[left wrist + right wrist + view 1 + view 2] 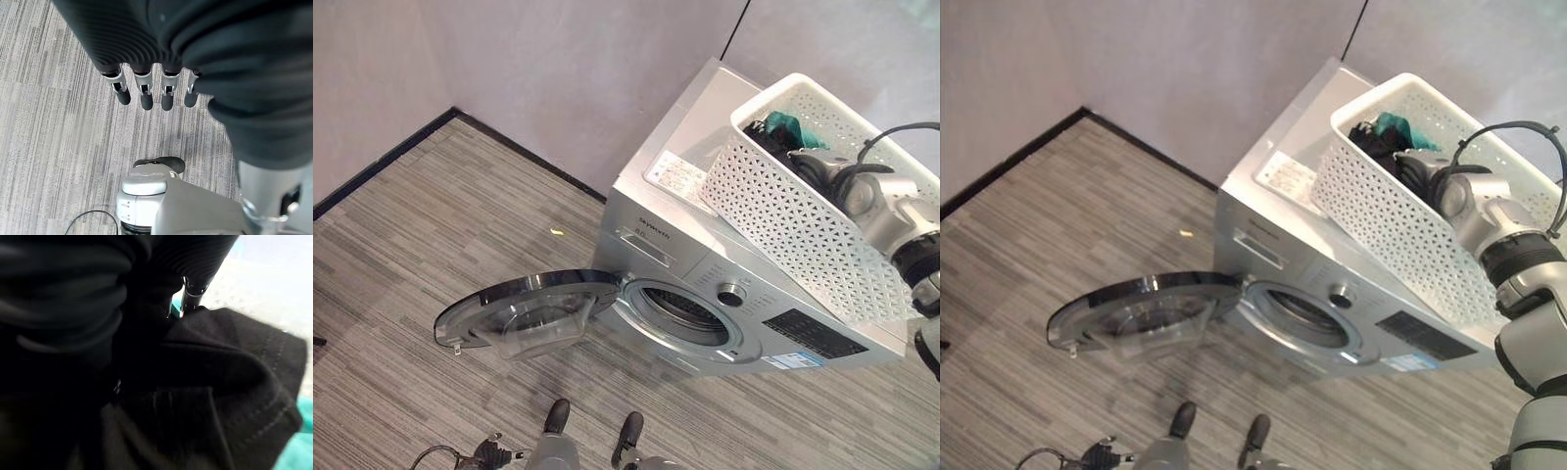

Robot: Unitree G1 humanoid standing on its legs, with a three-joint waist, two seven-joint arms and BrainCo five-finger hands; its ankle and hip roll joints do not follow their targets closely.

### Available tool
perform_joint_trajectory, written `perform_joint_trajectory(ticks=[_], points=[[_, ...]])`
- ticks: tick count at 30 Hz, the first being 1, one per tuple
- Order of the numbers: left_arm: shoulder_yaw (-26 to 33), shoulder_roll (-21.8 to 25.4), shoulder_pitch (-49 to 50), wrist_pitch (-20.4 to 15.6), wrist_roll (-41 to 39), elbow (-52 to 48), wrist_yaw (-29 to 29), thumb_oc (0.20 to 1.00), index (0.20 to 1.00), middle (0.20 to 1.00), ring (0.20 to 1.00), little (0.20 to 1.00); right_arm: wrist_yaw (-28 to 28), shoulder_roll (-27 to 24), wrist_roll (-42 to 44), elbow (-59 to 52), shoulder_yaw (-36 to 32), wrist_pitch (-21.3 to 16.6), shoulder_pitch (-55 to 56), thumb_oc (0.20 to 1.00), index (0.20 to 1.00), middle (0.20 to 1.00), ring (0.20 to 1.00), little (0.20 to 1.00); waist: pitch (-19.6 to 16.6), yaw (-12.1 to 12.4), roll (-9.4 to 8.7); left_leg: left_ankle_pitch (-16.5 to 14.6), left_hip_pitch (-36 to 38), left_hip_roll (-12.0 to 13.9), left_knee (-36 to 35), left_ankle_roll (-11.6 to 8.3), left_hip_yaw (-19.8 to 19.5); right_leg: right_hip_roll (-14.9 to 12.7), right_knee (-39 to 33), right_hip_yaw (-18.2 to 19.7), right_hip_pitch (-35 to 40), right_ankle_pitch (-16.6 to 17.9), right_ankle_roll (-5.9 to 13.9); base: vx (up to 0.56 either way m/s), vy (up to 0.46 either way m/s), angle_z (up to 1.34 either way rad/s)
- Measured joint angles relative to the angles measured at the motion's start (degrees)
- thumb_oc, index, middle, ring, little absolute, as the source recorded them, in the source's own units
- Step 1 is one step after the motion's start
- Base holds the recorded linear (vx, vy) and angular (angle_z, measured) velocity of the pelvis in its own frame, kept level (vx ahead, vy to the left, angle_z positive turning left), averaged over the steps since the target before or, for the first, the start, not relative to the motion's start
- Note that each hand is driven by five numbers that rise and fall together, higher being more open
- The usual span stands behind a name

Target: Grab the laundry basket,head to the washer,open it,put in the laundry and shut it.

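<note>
where black laundry (225,382) bunches, right robot hand (188,291) digs in.

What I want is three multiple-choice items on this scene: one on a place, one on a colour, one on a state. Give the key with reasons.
1. The laundry basket stands:
A) on the floor
B) on top of the washer
C) inside the drum

2. The laundry in the basket is:
A) red and yellow
B) black and teal
C) all white

3. The washer's door is:
A) shut
B) swung open
C) lying on top of the washer

Key:
1 B: the basket rests on the washer's top panel.
2 B: black cloth and a teal piece show inside the basket.
3 B: the door hangs out to the side, leaving the drum mouth exposed.
</note>
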Motion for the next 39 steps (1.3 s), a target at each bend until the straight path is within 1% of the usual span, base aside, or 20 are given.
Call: perform_joint_trajectory(ticks=[5,10,11,14,15,16,19,20,23,24,27,29,31,32,33,34,36,37,38,39], points=[[0.0,0.0,0.0,0.0,-1.3,-0.1,0.0,1.0,1.0,1.0,1.0,1.0,-1.5,1.4,0.0,-1.0,-3.1,0.8,-0.2,0.2,0.2,0.2,0.2,0.2,0.2,0.0,0.26,0.0,0.0,0.0,0.1,0.0,0.6,0.0,0.0,0.6,-0.2,0.2,-0.02,0.0,-0.011,-0.06],[0.0,0.0,-0.3,0.2,-1.2,-0.3,0.1,1.0,1.0,1.0,1.0,1.0,-5.9,0.9,0.4,-5.7,-9.6,0.9,1.3,0.2,0.2,0.2,0.2,0.2,0.9,-0.4,1.64,0.0,0.3,0.0,0.1,0.02,1.3,0.0,0.0,1.4,-0.3,0.6,-0.36,0.03,-0.006,-0.07],[0.0,-0.1,-0.4,0.2,-1.0,-1.1,0.2,1.0,1.0,1.0,1.0,1.0,-8.1,0.4,0.5,-8.0,-14.9,0.8,4.7,0.2,0.2,0.2,0.2,0.2,1.0,-0.1,2.5,0.0,1.2,0.1,-0.1,0.02,1.2,0.0,0.0,1.2,0.6,0.6,-0.33,0.05,-0.009,0.01],[0.0,-0.8,-0.6,0.2,-0.6,-1.9,0.5,1.0,1.0,1.0,1.0,1.0,-12.2,-0.5,2.9,-10.1,-20.9,0.5,5.9,0.2,0.2,0.2,0.2,0.2,0.8,-0.2,4.41,0.0,2.1,-0.1,-0.5,0.05,1.2,-0.2,0.0,1.3,1.4,0.6,-0.31,0.04,-0.022,0.0],[0.0,-1.2,-0.9,0.2,0.7,-2.2,0.6,1.0,1.0,1.0,1.0,1.0,-14.5,-0.5,5.7,-10.9,-25.3,-0.1,7.3,0.2,0.2,0.2,0.2,0.2,0.7,-0.2,5.15,0.1,3.0,0.0,-0.9,0.15,1.3,-0.2,0.0,1.5,1.9,0.5,-0.27,0.0,0.0,0.0],[0.0,-1.7,-1.2,0.1,1.3,-2.3,0.8,1.0,1.0,1.0,1.0,1.0,-16.7,-0.2,9.1,-12.9,-32.5,-0.8,10.5,0.2,0.2,0.2,0.2,0.2,0.5,-0.1,5.97,0.1,3.7,0.0,-1.2,0.21,1.2,-0.3,0.0,1.3,2.7,0.3,-0.07,0.0,0.0,0.0],[-0.3,-2.2,-0.7,0.1,1.5,-2.3,1.2,1.0,1.0,1.0,1.0,1.0,-21.8,-0.9,15.5,-13.6,-34.9,-1.7,10.1,0.2,0.2,0.2,0.2,0.2,-0.3,-0.7,7.37,0.1,5.2,-0.1,-1.6,0.35,1.5,-0.4,0.0,1.9,3.7,0.1,0.17,0.01,-0.011,-0.06],[-1.6,-2.4,-0.6,0.0,3.0,-2.4,2.0,1.0,1.0,1.0,1.0,1.0,-24.3,-1.0,19.8,-17.8,-38.4,-2.7,10.1,0.2,0.2,0.2,0.2,0.2,-0.8,-1.7,8.2,0.2,5.6,0.0,-2.0,0.49,1.5,-0.3,0.0,2.0,3.8,0.1,0.17,0.02,-0.018,-0.1],[-2.4,-3.9,-0.3,0.0,3.5,-2.2,2.9,1.0,1.0,1.0,1.0,1.0,-29.4,-1.5,25.5,-25.7,-41.6,-7.0,8.8,0.2,0.2,0.2,0.2,0.2,-2.0,-1.8,9.3,0.3,7.3,0.1,-3.0,0.54,2.9,0.0,0.0,3.3,4.4,0.1,0.17,0.0,-0.009,-0.19],[-2.5,-4.2,-0.1,0.1,3.5,-2.2,3.0,1.0,1.0,1.0,1.0,1.0,-31.7,-1.2,28.1,-28.1,-41.9,-10.4,7.2,0.2,0.2,0.2,0.2,0.2,-2.7,-2.5,9.41,0.3,7.3,0.2,-3.0,0.53,2.8,0.1,0.0,3.3,4.5,0.1,0.16,-0.01,-0.012,-0.15],[-3.7,-4.4,0.0,0.1,3.5,-1.4,3.5,1.0,1.0,1.0,1.0,1.0,-35.3,3.7,32.3,-32.0,-44.2,-14.3,3.8,0.2,0.2,0.2,0.2,0.2,-3.7,-3.1,9.47,0.3,8.2,0.5,-3.2,0.52,3.1,0.3,0.0,3.6,5.1,0.1,0.14,-0.02,-0.018,-0.05],[-3.9,-4.9,0.2,0.2,3.4,-0.7,4.2,1.0,1.0,1.0,1.0,1.0,-37.4,9.2,35.2,-36.0,-46.8,-16.9,2.8,0.2,0.2,0.2,0.2,0.2,-4.9,-3.1,9.54,0.3,8.5,0.6,-3.3,0.5,3.2,0.4,0.0,3.7,5.4,-0.1,0.05,0.0,0.0,0.0],[-3.9,-5.6,0.5,0.3,3.4,-0.5,5.0,1.0,1.0,1.0,1.0,1.0,-38.9,12.1,37.0,-39.8,-47.7,-20.6,2.7,0.2,0.2,0.2,0.2,0.2,-5.7,-3.0,9.51,0.4,8.9,0.6,-3.7,0.4,3.1,0.4,0.0,3.7,5.5,-0.2,-0.01,-0.03,-0.003,0.0],[-4.0,-5.7,0.6,0.3,3.3,-0.5,5.3,1.0,1.0,1.0,1.0,1.0,-39.0,15.1,38.4,-41.4,-48.0,-21.8,2.8,0.2,0.2,0.2,0.2,0.2,-6.0,-3.0,9.5,0.4,9.1,0.5,-3.7,0.38,3.2,0.4,0.0,3.7,5.7,-0.2,-0.01,-0.03,-0.003,-0.05],[-4.1,-5.8,1.8,0.7,3.3,0.1,5.5,1.0,1.0,1.0,1.0,1.0,-39.2,20.9,40.9,-44.9,-49.3,-23.1,4.2,0.2,0.2,0.2,0.2,0.2,-7.0,-3.5,9.37,0.3,9.1,0.6,-3.7,0.37,3.6,0.5,0.0,4.2,5.5,-0.2,-0.05,-0.06,-0.009,-0.11],[-3.9,-5.8,2.8,1.0,2.8,-0.1,5.7,1.0,1.0,1.0,1.0,1.0,-39.7,28.2,43.9,-52.5,-50.8,-25.8,10.2,0.2,0.2,0.2,0.2,0.2,-8.0,-3.7,9.08,0.3,9.1,0.6,-3.7,0.37,4.2,0.5,-0.1,4.5,5.5,-0.2,-0.07,-0.06,-0.016,-0.1],[-3.8,-6.1,3.8,1.2,2.6,-0.1,6.6,1.0,1.0,1.0,1.0,1.0,-38.9,35.4,47.0,-59.3,-50.3,-27.3,18.4,0.2,0.2,0.2,0.2,0.2,-8.4,-3.7,9.19,0.4,9.3,0.4,-3.7,0.38,4.3,0.4,0.0,4.7,5.5,-0.1,-0.14,0.0,-0.024,-0.06],[-3.3,-6.3,4.3,1.9,2.4,-0.2,7.3,1.0,1.0,1.0,1.0,1.0,-37.7,41.4,50.3,-64.4,-48.7,-27.8,26.5,0.2,0.2,0.2,0.2,0.2,-8.7,-4.1,9.03,0.2,9.8,0.6,-3.8,0.49,4.3,0.3,0.0,4.7,6.0,-0.3,-0.09,0.02,-0.029,-0.04],[-2.2,-6.7,4.5,2.3,2.4,-0.3,7.5,1.0,1.0,1.0,1.0,1.0,-35.7,43.2,54.0,-66.0,-47.6,-27.7,31.6,0.2,0.2,0.2,0.2,0.2,-8.5,-4.3,9.41,0.0,10.2,0.5,-3.8,0.33,4.5,0.1,0.0,4.8,6.4,-0.4,0.14,-0.04,-0.038,-0.08],[-1.6,-6.8,5.3,2.5,2.4,-0.1,7.8,1.0,1.0,1.0,1.0,1.0,-33.0,44.6,58.6,-66.5,-44.0,-27.4,39.0,0.2,0.2,0.2,0.2,0.2,-8.7,-5.0,9.88,-0.1,10.3,0.3,-3.8,0.45,4.6,0.1,0.0,5.4,6.3,-0.4,0.26,-0.06,-0.028,-0.13]])
